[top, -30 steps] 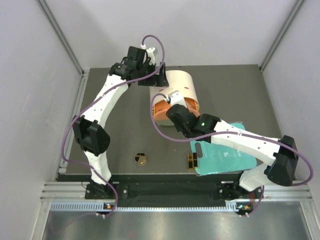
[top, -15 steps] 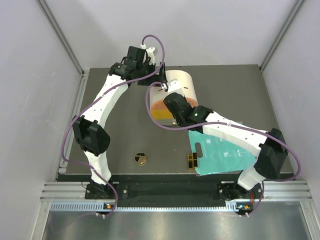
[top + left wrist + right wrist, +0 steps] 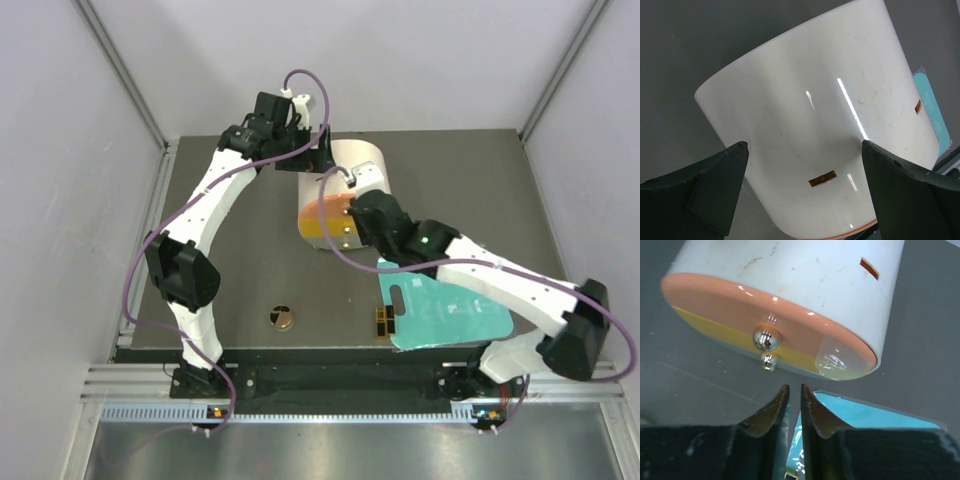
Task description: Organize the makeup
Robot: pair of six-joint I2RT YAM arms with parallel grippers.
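The round gold-rimmed black compact (image 3: pixel 281 318) lies on the dark table near the front. The small black-and-gold rectangular piece (image 3: pixel 383 322) lies at the teal board's near left corner. The two peach-beige tubes are out of view. My left gripper (image 3: pixel 316 152) is open, its fingers (image 3: pixel 715 185) above the cream cylindrical box (image 3: pixel 810 115). My right gripper (image 3: pixel 350 218) is shut and empty (image 3: pixel 794 390), just in front of the box's orange-and-yellow lid (image 3: pixel 740 310) and below its silver knob (image 3: pixel 766 338).
The cream-and-orange box (image 3: pixel 345 190) lies on its side at mid-table. The flat teal board (image 3: pixel 445 308) lies at the front right, under my right arm, and shows beside my right fingers (image 3: pixel 875 415). Grey walls close in the table's left, back and right.
My right gripper has pulled back from the box's lid. The orange lid now covers the front. The left arm has not moved.
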